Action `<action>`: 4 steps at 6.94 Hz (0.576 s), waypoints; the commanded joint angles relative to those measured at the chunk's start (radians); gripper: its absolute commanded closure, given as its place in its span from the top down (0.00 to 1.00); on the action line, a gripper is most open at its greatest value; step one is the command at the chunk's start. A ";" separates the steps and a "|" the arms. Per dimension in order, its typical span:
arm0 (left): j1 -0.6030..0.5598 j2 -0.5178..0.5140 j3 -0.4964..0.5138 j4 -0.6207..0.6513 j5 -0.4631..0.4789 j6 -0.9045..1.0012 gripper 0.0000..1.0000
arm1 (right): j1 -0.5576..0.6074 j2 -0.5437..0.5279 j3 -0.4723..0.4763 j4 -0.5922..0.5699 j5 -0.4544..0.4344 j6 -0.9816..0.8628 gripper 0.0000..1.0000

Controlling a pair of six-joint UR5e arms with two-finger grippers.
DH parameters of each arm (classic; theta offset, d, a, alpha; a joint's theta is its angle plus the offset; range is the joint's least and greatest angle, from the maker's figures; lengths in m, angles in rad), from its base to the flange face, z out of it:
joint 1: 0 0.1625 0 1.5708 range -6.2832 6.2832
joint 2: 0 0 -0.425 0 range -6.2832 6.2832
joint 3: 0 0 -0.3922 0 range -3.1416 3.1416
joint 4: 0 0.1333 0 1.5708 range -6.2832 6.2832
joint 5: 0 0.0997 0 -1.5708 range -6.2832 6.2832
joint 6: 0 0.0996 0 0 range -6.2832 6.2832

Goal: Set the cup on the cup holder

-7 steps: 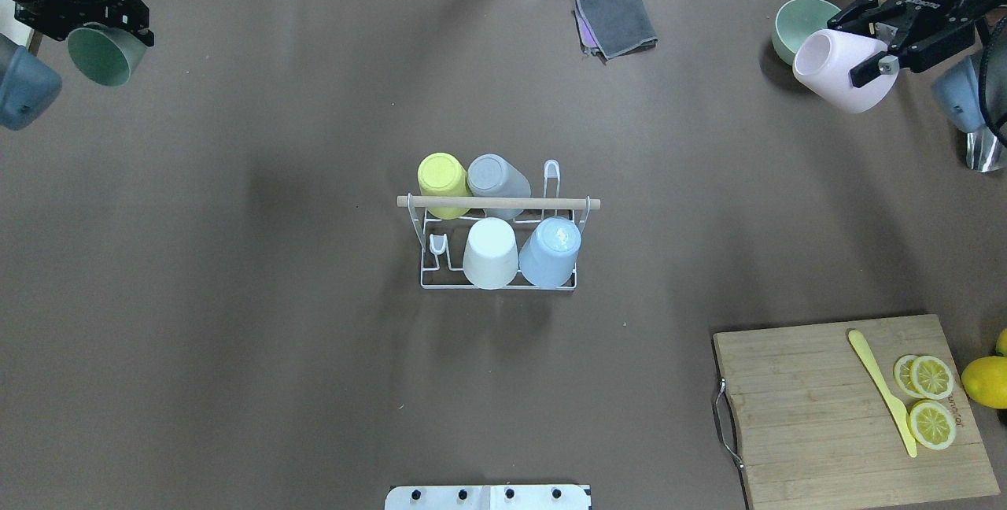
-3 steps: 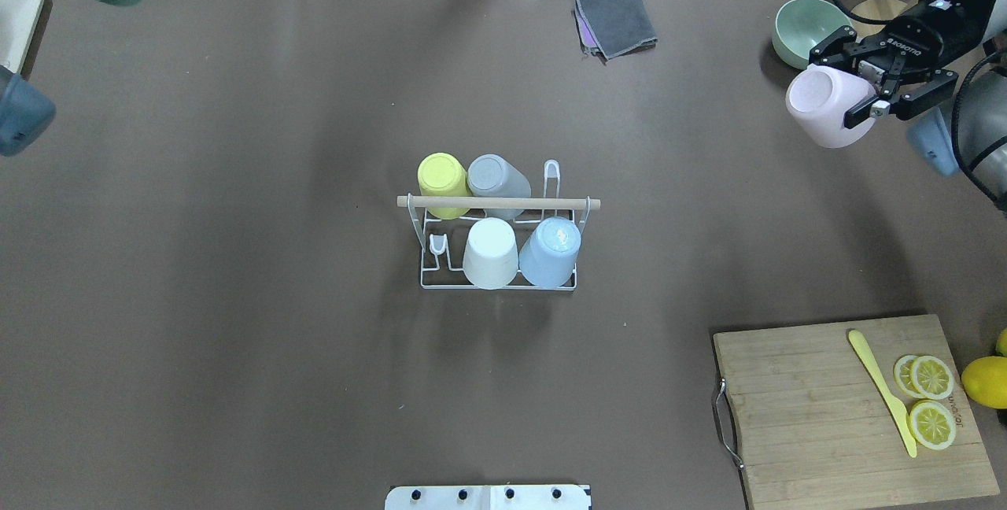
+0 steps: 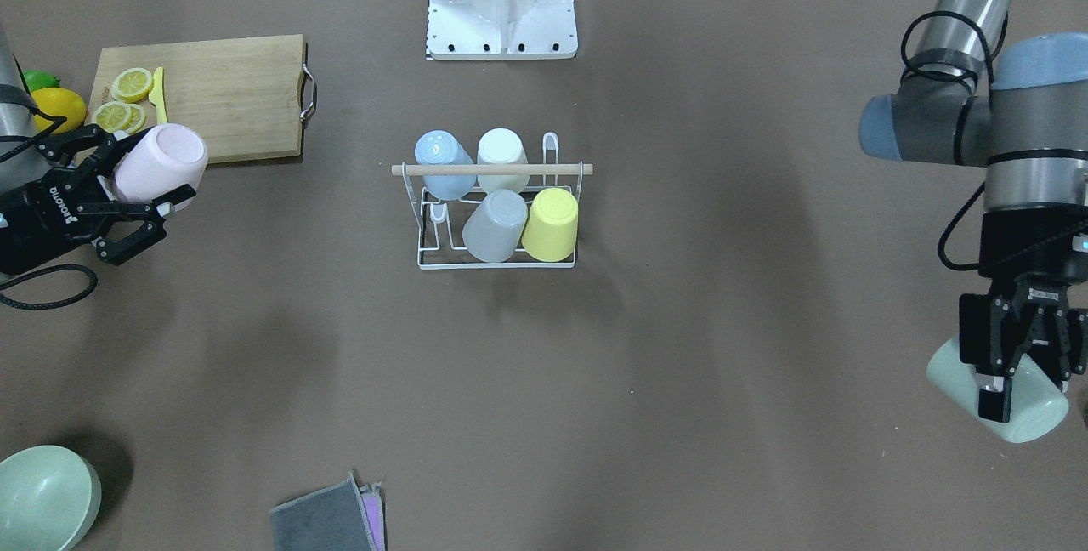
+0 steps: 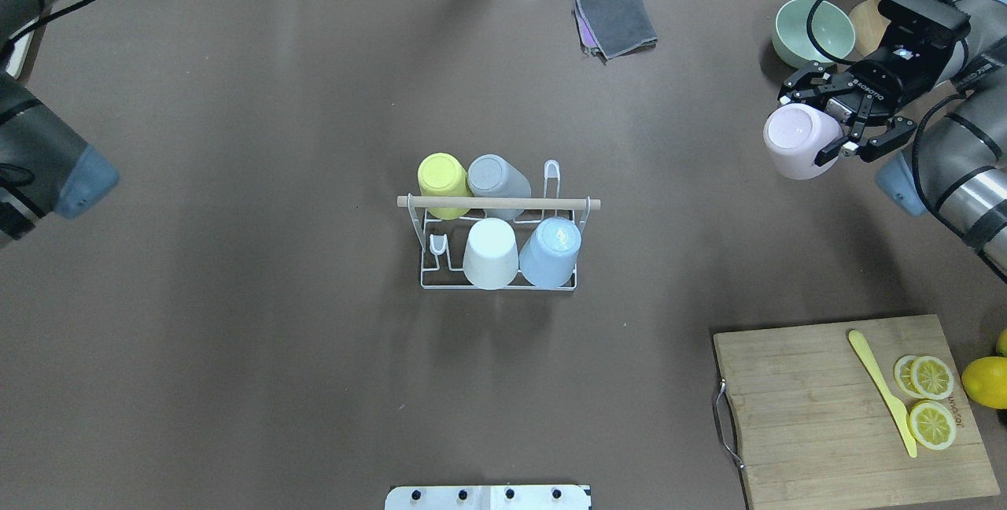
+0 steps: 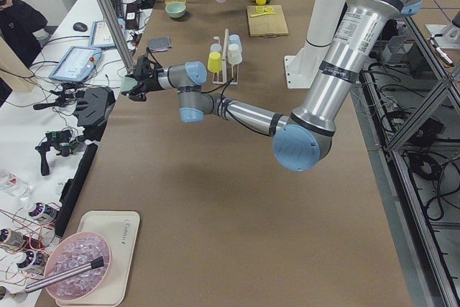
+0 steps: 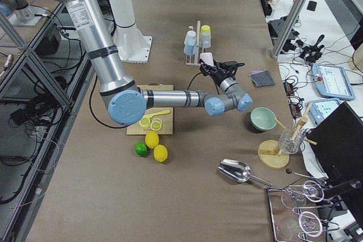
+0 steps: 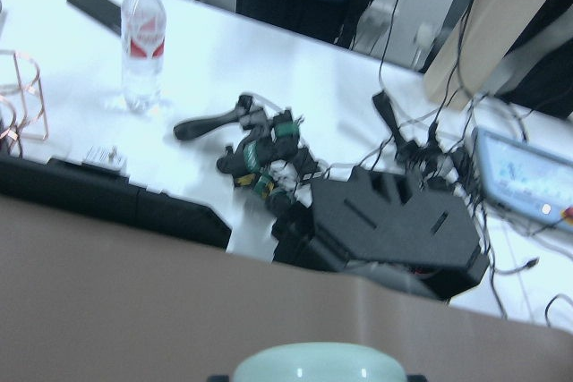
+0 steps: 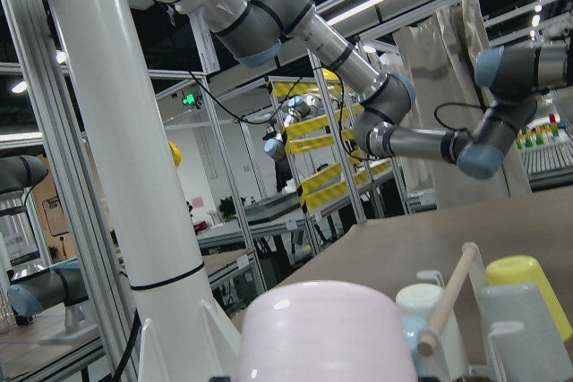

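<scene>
The cup holder (image 4: 503, 202) is a white wire rack with a wooden rod, at the table's middle; it also shows in the front view (image 3: 493, 169). It bears a yellow cup (image 4: 443, 177), a grey cup (image 4: 494, 177), a white cup (image 4: 490, 252) and a blue cup (image 4: 551, 250), all upside down. Two prongs (image 4: 552, 175) stand bare. My right gripper (image 4: 809, 126) is shut on a pink cup (image 4: 791, 144), held off the table at the far right. My left gripper (image 3: 999, 398) is shut on a pale green cup (image 3: 1041, 415) at the far left edge.
A cutting board (image 4: 818, 408) with lemon slices and a yellow knife lies at the near right, a lemon (image 4: 985, 382) beside it. A green bowl (image 4: 813, 28) and a folded grey cloth (image 4: 617, 22) lie at the far side.
My right gripper has brought the pink cup nearer and leftward, toward the rack, turning its bottom up. My left arm has carried the green cup toward the table's far edge.
</scene>
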 commanded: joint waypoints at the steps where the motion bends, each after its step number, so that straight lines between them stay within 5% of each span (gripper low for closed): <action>1: 0.118 -0.018 -0.033 -0.106 0.197 0.065 0.00 | -0.055 0.001 -0.011 -0.039 0.113 -0.174 0.34; 2: 0.157 -0.035 -0.078 -0.106 0.213 0.084 0.00 | -0.082 0.001 -0.011 -0.069 0.165 -0.272 0.34; 4: 0.355 -0.037 -0.168 -0.166 0.416 0.212 0.00 | -0.116 0.010 -0.018 -0.074 0.204 -0.363 0.34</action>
